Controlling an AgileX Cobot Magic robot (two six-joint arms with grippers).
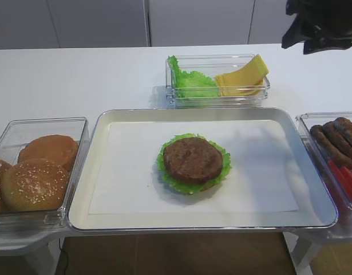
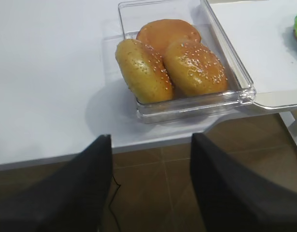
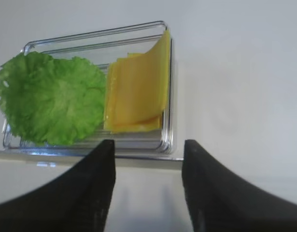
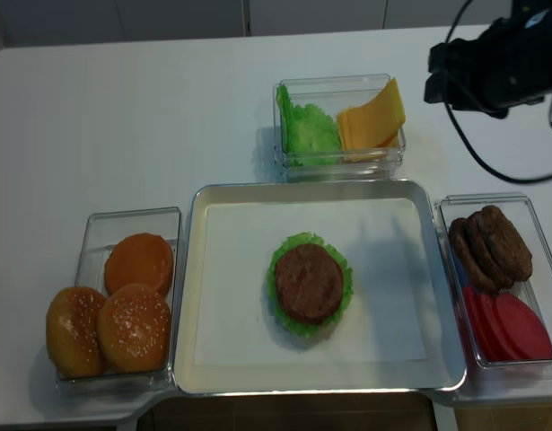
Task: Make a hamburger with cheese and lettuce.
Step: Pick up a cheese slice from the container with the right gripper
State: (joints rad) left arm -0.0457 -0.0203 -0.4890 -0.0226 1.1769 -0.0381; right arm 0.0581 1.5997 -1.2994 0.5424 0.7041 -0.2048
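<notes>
Right wrist view: right claw (image 3: 148, 193) spread apart, empty; cheese (image 3: 136, 94) and lettuce (image 3: 51, 99) lie ahead. Left claw (image 2: 150, 186) likewise apart. No writing readable.

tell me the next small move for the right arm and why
Probably lower the right gripper toward the cheese in the clear box. The hamburger on the tray shows bun, lettuce and patty, no cheese yet. The jaws are open and empty, with the yellow slices just ahead of them.

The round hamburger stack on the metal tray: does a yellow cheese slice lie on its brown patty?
No, the hamburger stack shows a bare patty.
</notes>
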